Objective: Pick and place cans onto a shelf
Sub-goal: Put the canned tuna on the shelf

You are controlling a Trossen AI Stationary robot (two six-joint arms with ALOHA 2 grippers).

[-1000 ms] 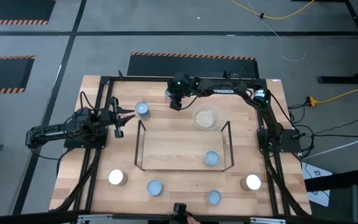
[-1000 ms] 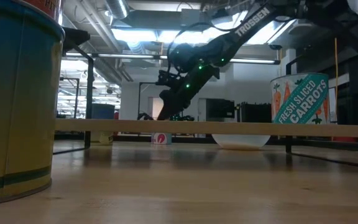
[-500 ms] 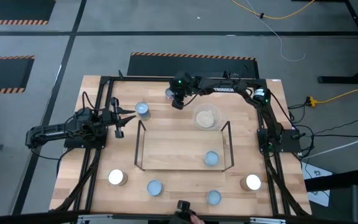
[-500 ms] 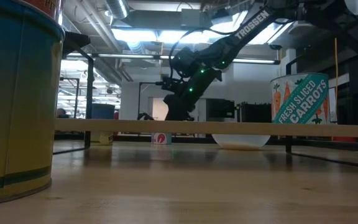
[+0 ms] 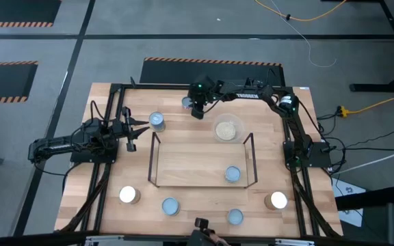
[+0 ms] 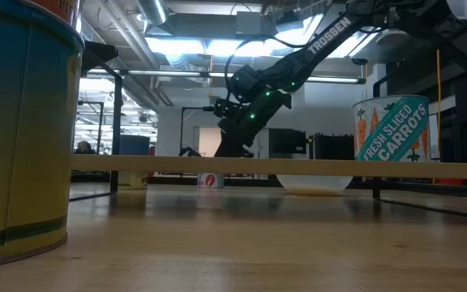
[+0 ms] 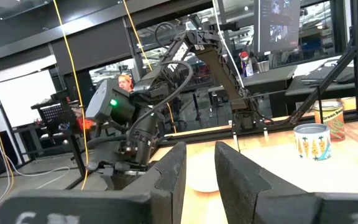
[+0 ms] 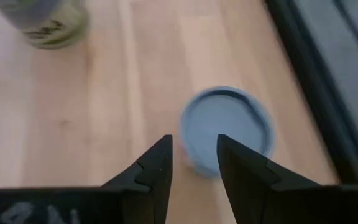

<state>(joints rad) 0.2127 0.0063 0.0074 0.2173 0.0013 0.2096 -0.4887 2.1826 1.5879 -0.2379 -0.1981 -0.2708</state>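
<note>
A blue-top can [image 8: 227, 127] stands at the table's far edge, w/ the right gripper [image 5: 198, 109] just above it, fingers [image 8: 154, 168] a bit apart, holding nothing. One can [image 5: 232, 173] sits in the shelf [image 5: 153, 160]. Left gripper [image 5: 130, 128] waits beside another can [image 5: 157, 121], fingers [image 7: 169, 174] apart, empty.

right claw [image 5: 195, 111] reaches over the table's far edge, fingers parted; left arm waits.

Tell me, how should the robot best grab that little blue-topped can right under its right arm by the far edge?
Probably from straight above, closing the fingers on the can's round side wall. It stands upright with a flat lid, and the right gripper hangs over it, fingers parted. The table's black frame runs close beside it, so a sideways approach looks cramped.
</note>
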